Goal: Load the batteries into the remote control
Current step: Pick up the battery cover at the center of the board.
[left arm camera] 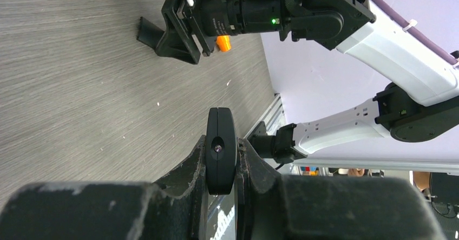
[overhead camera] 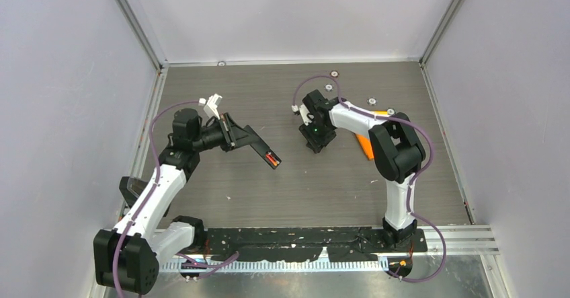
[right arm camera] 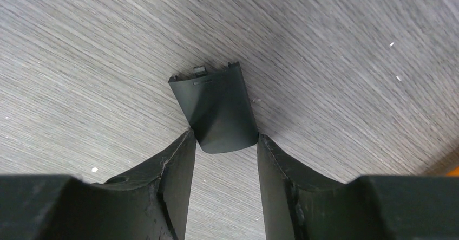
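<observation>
My left gripper [overhead camera: 232, 131] is shut on the remote control [overhead camera: 259, 144], a slim black bar held above the table and slanting down toward the middle. A red-orange battery [overhead camera: 271, 157] shows in the open compartment at its far end. The dark grey battery is not visible. In the left wrist view the remote [left arm camera: 221, 150] appears end-on, clamped between both fingers. My right gripper [overhead camera: 316, 142] points down at the table, its fingertips closed on the sides of a small black battery cover [right arm camera: 216, 110], whose far end touches the wood.
An orange flashlight [overhead camera: 365, 143] lies on the table behind the right arm, and its tip shows in the left wrist view [left arm camera: 222, 42]. Metal rails run along the table's left and right edges. A dark object [overhead camera: 131, 187] sits by the left rail.
</observation>
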